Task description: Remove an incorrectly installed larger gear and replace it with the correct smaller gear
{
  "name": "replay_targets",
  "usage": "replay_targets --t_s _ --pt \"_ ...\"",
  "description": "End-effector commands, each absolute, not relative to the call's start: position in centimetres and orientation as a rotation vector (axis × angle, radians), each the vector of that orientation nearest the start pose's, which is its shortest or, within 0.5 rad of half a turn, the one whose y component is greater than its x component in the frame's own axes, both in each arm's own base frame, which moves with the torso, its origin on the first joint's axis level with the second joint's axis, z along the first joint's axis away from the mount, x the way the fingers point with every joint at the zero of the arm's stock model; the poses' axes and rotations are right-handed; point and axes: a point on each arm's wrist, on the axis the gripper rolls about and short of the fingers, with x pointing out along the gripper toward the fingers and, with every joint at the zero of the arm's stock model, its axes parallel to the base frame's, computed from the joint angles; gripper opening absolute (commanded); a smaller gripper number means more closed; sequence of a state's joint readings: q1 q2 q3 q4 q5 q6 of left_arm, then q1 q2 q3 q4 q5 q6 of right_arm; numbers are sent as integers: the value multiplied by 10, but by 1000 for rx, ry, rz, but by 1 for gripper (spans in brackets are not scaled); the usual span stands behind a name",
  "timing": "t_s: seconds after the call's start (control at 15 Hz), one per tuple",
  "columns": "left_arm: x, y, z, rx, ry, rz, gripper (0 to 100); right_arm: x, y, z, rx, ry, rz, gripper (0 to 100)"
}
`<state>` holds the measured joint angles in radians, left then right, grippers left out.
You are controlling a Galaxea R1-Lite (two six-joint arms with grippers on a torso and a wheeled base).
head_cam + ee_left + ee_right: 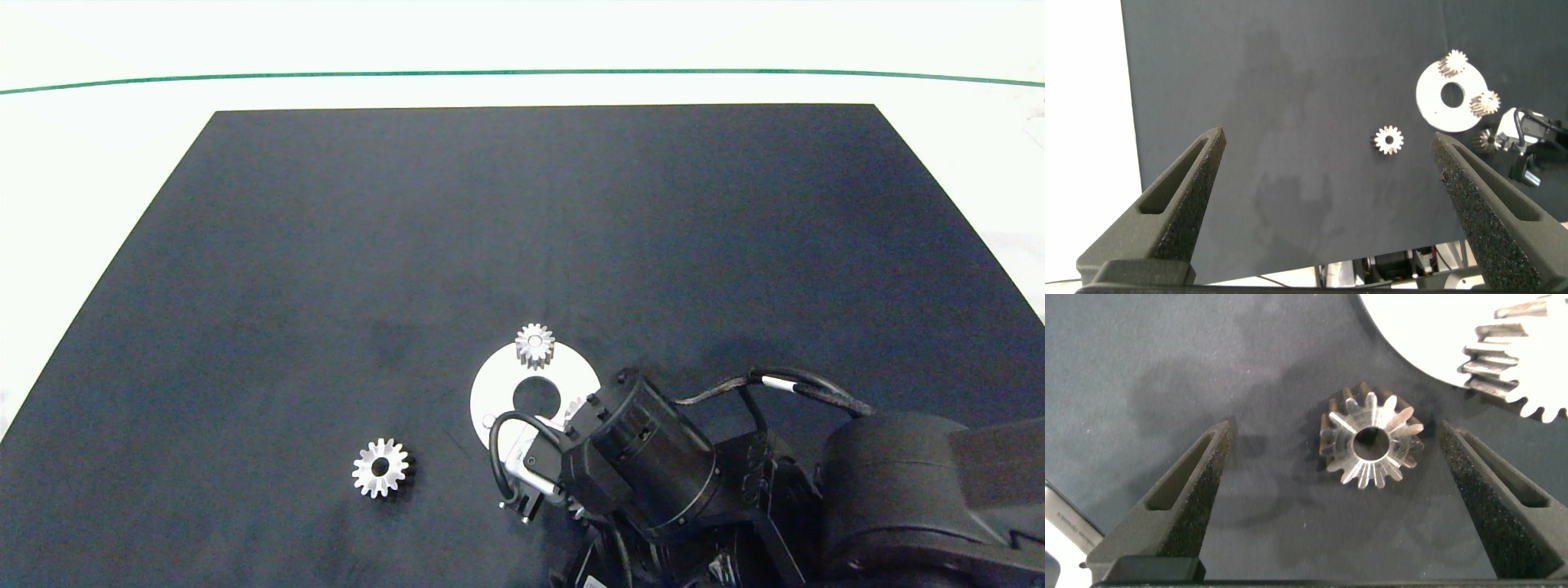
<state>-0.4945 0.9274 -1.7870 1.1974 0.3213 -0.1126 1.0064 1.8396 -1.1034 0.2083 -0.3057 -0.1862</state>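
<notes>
We had the right hand [1343, 494] wide open around the smaller gear [1372, 445], though off-center fingers could've knocked it away.

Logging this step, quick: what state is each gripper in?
Left gripper: open, empty, above the mat.
Right gripper: open, fingers either side of a small gear, not gripping.

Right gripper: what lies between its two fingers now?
The smaller gear lies on the black mat between the open right gripper fingers, untouched, in the right wrist view.
</notes>
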Motion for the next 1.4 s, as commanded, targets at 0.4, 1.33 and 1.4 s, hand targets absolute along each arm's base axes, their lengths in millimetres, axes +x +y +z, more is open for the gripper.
replay_targets --t_s 0.4,1.33,1.4 --pt "-21 19 387 26 327 -152 100 177 266 147 -700 674 702 100" --pt "-21 20 387 25 326 -152 100 182 263 144 -691 674 684 71" --pt "-21 20 387 25 326 -152 100 182 263 144 -690 672 684 70"
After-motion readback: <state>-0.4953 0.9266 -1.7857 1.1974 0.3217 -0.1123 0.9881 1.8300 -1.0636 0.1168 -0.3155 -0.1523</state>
